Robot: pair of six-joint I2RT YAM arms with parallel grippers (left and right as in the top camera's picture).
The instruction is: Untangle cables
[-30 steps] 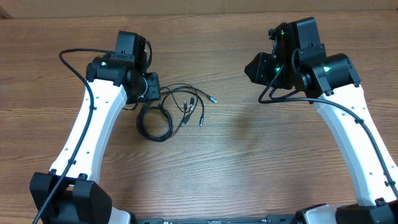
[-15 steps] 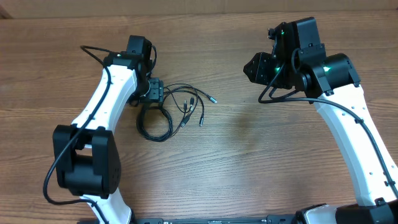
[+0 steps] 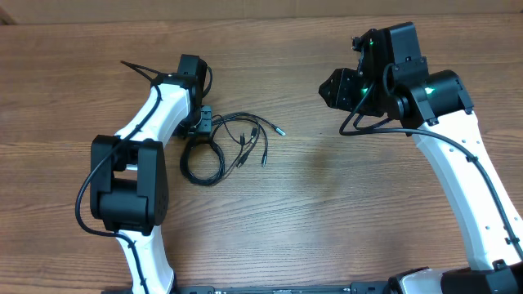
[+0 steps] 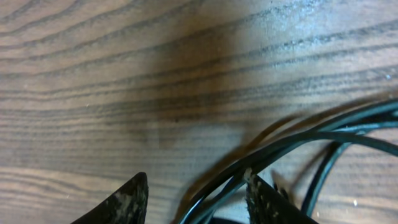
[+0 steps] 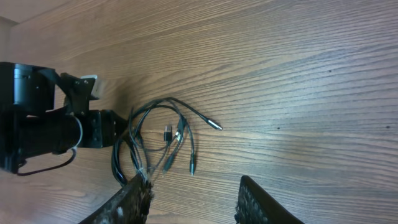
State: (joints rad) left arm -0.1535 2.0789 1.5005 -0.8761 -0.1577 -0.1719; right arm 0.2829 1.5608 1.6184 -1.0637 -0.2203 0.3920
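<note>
Left arm (image 3: 154,118) reaching down to the cables; cables (image 3: 243,149) on wood-grain table (image 3: 327,212).

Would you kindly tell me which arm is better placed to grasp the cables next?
Left: the left gripper sits open at the cables, strands between its fingers; the right gripper hangs open, well away.

The brown wood table (image 3: 327,220) is holding a small bunch of thin black cables (image 3: 242,140). They are lying loose, left of the table's middle.
</note>
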